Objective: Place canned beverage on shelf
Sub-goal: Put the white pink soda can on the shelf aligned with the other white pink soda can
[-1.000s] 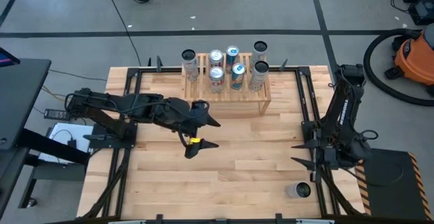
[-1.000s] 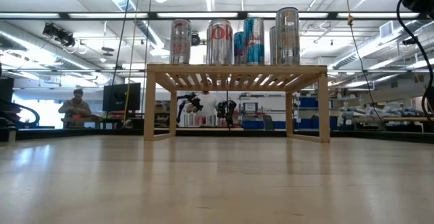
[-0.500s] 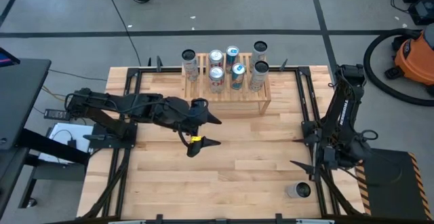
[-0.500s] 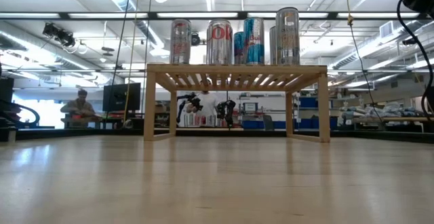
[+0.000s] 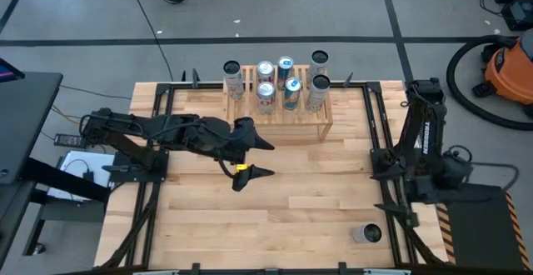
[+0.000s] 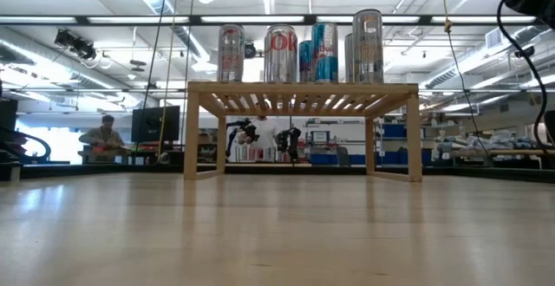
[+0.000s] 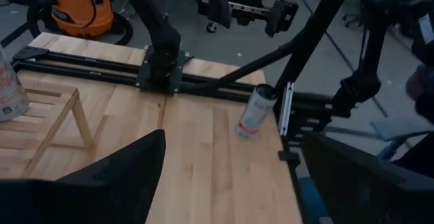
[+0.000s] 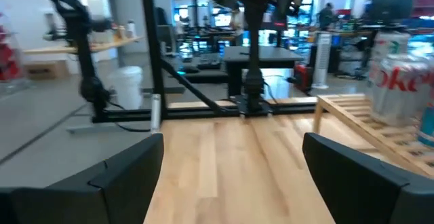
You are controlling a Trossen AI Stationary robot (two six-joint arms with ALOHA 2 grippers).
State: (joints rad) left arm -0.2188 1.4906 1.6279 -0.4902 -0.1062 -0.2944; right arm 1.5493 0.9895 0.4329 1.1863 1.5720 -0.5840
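Wooden tabletop (image 5: 291, 217) fills the high view's centre, grey floor around it. Left arm reaches from centre left toward mid-frame; left gripper (image 5: 254, 158) hovers below the shelf (image 5: 283, 125), jaws spread, holding nothing. Right arm stands folded at right edge; right gripper (image 5: 398, 212) hangs near the lone can (image 5: 365, 234) at lower right, apart from it, jaws apparently spread and empty. Broad bare planks lie between both grippers. Shelf sits at upper centre against the table's far edge, carrying seven upright cans (image 5: 275, 82).

Low view: bare planks fill the foreground; shelf (image 6: 303, 91) stands centre frame, cans (image 6: 299, 54) upright on its slats, open space beneath.

Left wrist view: spread fingers (image 7: 115, 180); lone can (image 7: 255, 112) upright near the table edge.

Right wrist view: spread fingers (image 8: 108, 176); shelf (image 8: 366, 125) at right.
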